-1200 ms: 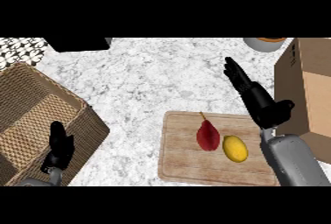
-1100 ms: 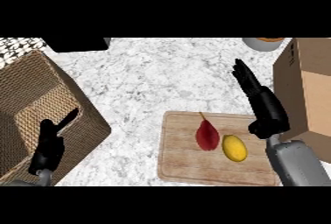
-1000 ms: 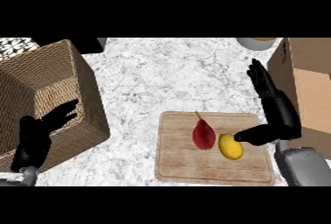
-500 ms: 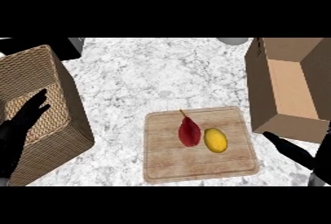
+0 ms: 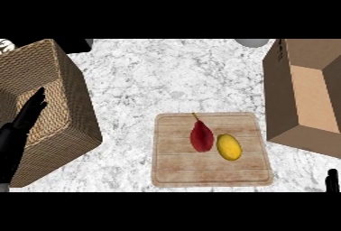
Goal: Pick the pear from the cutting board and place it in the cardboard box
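Red pear (image 5: 201, 136) beside yellow fruit (image 5: 228, 146) on cutting board (image 5: 174, 167).

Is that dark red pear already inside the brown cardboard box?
No, the dark red pear lies on the wooden cutting board beside a yellow fruit, left of the open brown cardboard box.

The right hand (image 5: 331, 180), earlier raised over the right side of the cutting board (image 5: 212, 150), has dropped to the near right corner, only a fingertip showing. The left hand (image 5: 19, 131) has risen, straight-fingered, against the wicker basket (image 5: 60, 81).
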Motion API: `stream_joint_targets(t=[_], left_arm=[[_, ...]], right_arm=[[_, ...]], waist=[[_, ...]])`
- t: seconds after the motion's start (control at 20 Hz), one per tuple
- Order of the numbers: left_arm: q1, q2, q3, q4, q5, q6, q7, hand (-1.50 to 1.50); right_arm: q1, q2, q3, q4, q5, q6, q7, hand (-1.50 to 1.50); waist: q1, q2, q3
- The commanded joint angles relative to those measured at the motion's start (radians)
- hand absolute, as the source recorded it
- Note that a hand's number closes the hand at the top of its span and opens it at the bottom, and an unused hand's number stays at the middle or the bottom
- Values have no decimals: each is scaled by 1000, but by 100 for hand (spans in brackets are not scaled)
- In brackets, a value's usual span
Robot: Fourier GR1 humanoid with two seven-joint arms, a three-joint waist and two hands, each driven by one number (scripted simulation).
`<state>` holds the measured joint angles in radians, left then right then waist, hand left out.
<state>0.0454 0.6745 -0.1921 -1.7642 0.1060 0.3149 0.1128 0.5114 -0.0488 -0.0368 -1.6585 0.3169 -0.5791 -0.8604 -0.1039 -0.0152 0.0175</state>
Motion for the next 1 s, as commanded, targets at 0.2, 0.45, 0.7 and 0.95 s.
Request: stream_joint_targets(t=[0.2,0.45,0.7,0.95], left_arm=[[15,-80,-85,100,-21,-38,-46,0],[-32,-89,-63,148,-6,-64,-51,0],[-55,-120,-90,156,-41,-61,-51,0],[-95,-120,-78,180,-35,-97,-50,0]], right_arm=[[320,48,214,-140,238,-181,113,-150],[383,48,333,-212,402,-241,313,-150],[427,49,381,-213,570,-297,507,-150],[408,49,433,-268,710,-228,701,-150]], waist=[[52,25,-24],[66,41,-27],[76,44,-25],[88,45,-24]])
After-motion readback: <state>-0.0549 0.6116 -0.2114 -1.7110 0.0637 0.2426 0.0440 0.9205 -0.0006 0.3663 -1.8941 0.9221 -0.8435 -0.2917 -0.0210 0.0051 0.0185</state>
